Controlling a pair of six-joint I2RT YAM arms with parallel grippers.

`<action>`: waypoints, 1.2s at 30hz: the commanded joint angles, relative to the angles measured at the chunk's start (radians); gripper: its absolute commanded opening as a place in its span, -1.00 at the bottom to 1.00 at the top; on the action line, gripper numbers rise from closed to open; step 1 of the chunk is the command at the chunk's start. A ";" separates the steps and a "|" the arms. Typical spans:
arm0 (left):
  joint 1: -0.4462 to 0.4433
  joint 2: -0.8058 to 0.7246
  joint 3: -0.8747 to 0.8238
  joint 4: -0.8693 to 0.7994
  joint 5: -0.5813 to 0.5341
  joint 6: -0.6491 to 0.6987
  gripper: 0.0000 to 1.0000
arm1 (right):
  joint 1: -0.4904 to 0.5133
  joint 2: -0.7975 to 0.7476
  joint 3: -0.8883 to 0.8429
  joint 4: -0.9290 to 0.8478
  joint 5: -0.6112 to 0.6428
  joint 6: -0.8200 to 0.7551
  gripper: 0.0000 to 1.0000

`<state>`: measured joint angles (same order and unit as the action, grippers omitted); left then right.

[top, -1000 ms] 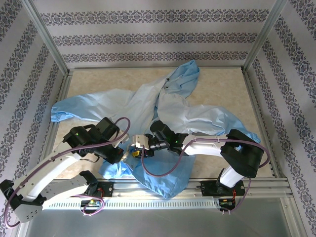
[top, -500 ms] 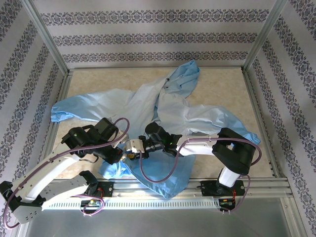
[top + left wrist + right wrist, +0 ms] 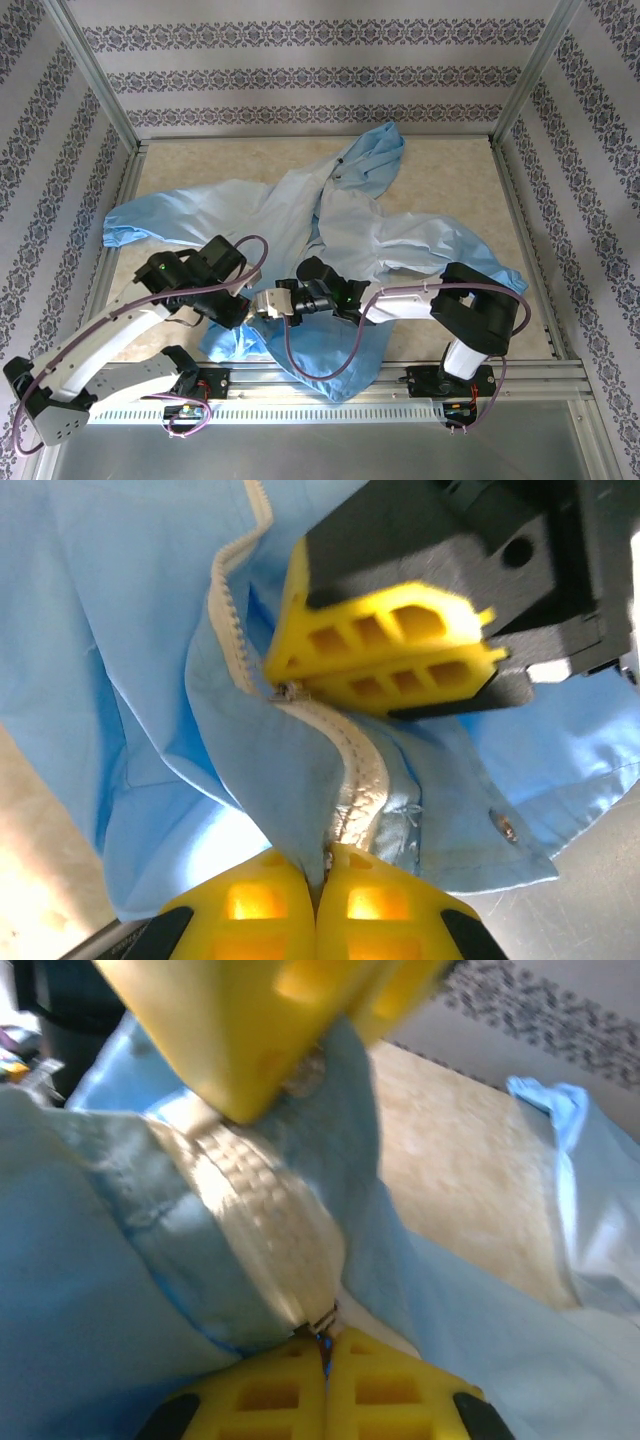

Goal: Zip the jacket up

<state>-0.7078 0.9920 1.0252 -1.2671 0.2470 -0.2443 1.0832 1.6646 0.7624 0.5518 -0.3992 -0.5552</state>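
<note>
The jacket point(image 3: 340, 225) lay spread over most of the beige desk point(image 3: 455, 175), hood toward 12 o'clock, one sleeve reaching to 9 o'clock, the other to 3 o'clock. Its hem at 6 o'clock draped over the metal rail point(image 3: 480, 378) along the near edge. Patterned walls point(image 3: 320, 70) closed in the desk on three sides.

Both arms met over the crumpled lower front, near 7 o'clock of the jacket. In the left wrist view the left pincer point(image 3: 320, 885) was clenched on the pale zipper strip point(image 3: 352, 755) at its lower end. The right pincer point(image 3: 280, 675) was clenched on the same strip just above, at a small metal piece where the strip bent. Folds of blue cloth bunched around the strip between them, and a metal snap point(image 3: 500, 826) sat near the hem. A purple cable point(image 3: 300, 368) from the right arm looped across the jacket's hem.
</note>
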 commanded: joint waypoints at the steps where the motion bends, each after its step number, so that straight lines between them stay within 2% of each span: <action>1: -0.009 0.031 0.019 -0.071 -0.035 -0.114 -1.00 | -0.024 -0.054 -0.036 0.035 0.178 -0.008 -1.00; 6: -0.011 0.032 -0.046 -0.027 -0.014 -0.268 -1.00 | -0.060 -0.092 -0.076 0.022 0.293 0.020 -1.00; 13: -0.013 -0.037 -0.231 0.255 0.064 -0.455 -1.00 | -0.085 -0.140 -0.141 0.002 0.285 0.046 -1.00; 19: -0.025 -0.050 -0.293 0.359 0.057 -0.437 -1.00 | -0.085 -0.162 -0.169 -0.026 0.283 0.055 -1.00; 26: -0.028 -0.085 -0.298 0.371 0.029 -0.368 -1.00 | -0.099 -0.159 -0.152 -0.047 0.185 0.152 -0.98; 27: -0.031 -0.081 -0.311 0.388 0.031 -0.373 -1.00 | -0.099 -0.157 -0.150 -0.047 0.191 0.171 -0.90; 29: -0.044 -0.064 -0.317 0.399 0.021 -0.384 -1.00 | -0.100 -0.161 -0.147 -0.052 0.219 0.250 -0.60; 31: -0.051 -0.042 -0.321 0.388 -0.007 -0.408 -1.00 | -0.110 -0.179 -0.149 -0.067 0.242 0.359 -0.40; 34: -0.069 -0.003 -0.366 0.402 -0.026 -0.486 -1.00 | -0.141 -0.222 -0.145 -0.131 0.258 0.578 -0.22; 36: -0.094 0.019 -0.395 0.416 -0.043 -0.531 -1.00 | -0.162 -0.252 -0.146 -0.186 0.248 0.721 -0.19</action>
<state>-0.7708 0.9836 0.6716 -0.8555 0.2535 -0.6895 0.9436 1.4677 0.6067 0.4435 -0.1707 -0.1184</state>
